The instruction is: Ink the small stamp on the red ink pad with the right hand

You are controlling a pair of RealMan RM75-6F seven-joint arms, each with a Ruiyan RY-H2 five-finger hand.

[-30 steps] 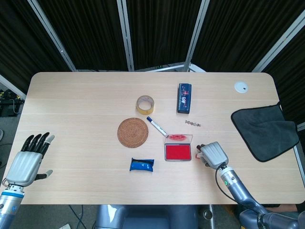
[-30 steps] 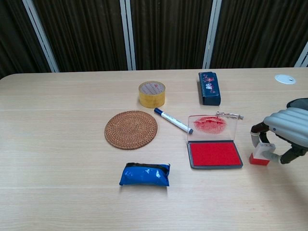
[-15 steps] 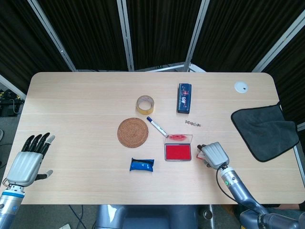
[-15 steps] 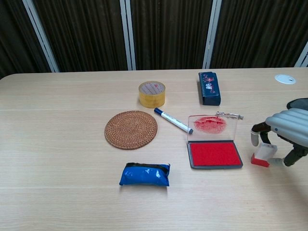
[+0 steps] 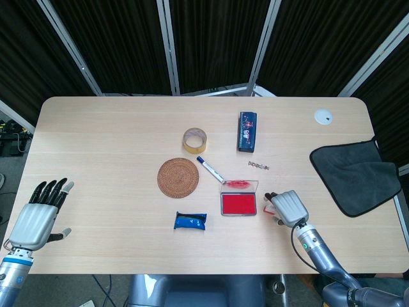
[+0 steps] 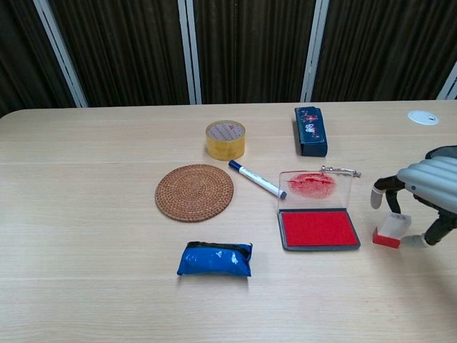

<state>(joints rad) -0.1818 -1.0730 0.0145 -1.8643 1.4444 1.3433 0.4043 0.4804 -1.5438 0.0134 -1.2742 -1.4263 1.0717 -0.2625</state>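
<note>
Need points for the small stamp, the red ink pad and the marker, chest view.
small stamp (image 6: 390, 230), chest view, on its pale upper body.
red ink pad (image 6: 318, 229), chest view, centre of the red inked surface.
marker (image 6: 258, 180), chest view, middle of the white barrel.

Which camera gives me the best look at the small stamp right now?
The chest view: the small stamp shows clearly, its red base on the table below the right hand. In the head view it is only a sliver beside that hand.

No readable text anywhere. Faint red marks on the tape roll (image 6: 226, 138) and pale print on the dark box (image 6: 310, 131), perhaps lettering, too small to read.
</note>
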